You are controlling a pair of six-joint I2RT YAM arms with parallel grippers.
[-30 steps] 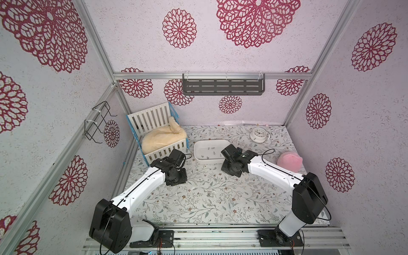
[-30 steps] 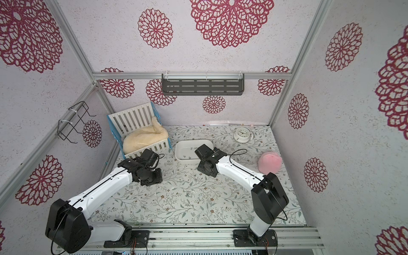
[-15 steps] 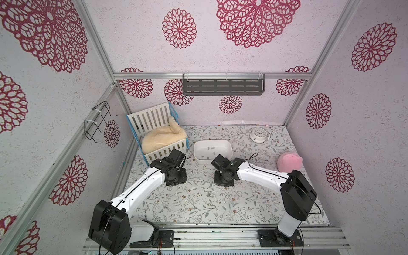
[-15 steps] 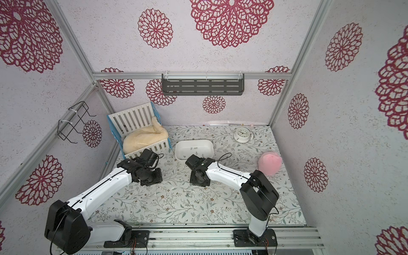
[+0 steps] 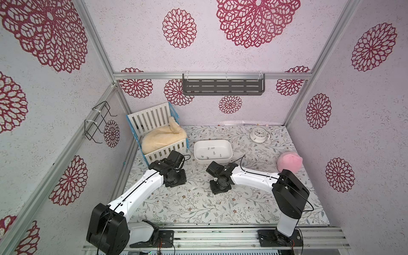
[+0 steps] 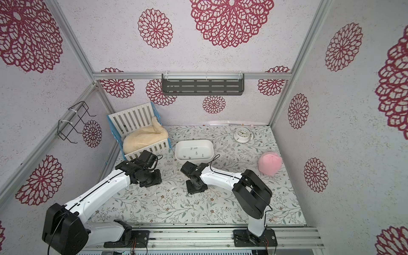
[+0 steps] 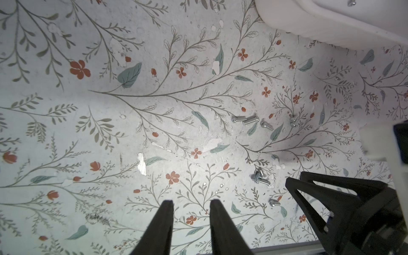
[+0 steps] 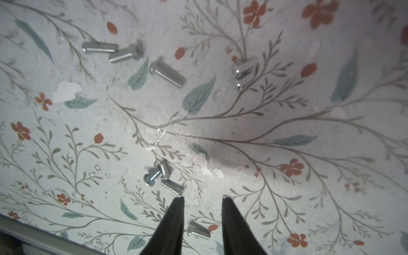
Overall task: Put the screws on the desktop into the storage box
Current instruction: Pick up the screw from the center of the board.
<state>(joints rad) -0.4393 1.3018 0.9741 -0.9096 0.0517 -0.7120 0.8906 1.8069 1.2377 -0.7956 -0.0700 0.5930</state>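
Note:
The white storage box (image 5: 230, 152) (image 6: 194, 159) stands at the middle back of the desktop (image 5: 254, 198), with several screws (image 5: 213, 152) inside. More screws lie loose on the flowered surface: a row of three (image 8: 166, 74), a pair (image 8: 242, 72) and a small cluster (image 8: 161, 176). My right gripper (image 8: 203, 198) hangs open just above the desktop in front of the box, and one screw (image 8: 198, 231) lies between its fingers, untouched. My left gripper (image 7: 191, 202) is open and empty over bare desktop, to the left of the same screws (image 7: 251, 121).
A white crib with a cream plush (image 5: 159, 136) stands at the back left, close behind the left wrist. A small clock (image 5: 258, 133) sits at the back right and a pink plush (image 5: 289, 164) by the right wall. The desktop's print is chipped in spots.
My right arm has swung from the storage box's front edge down and forward over the loose screws, and its jaws have gone from shut to open. The left arm has not moved.

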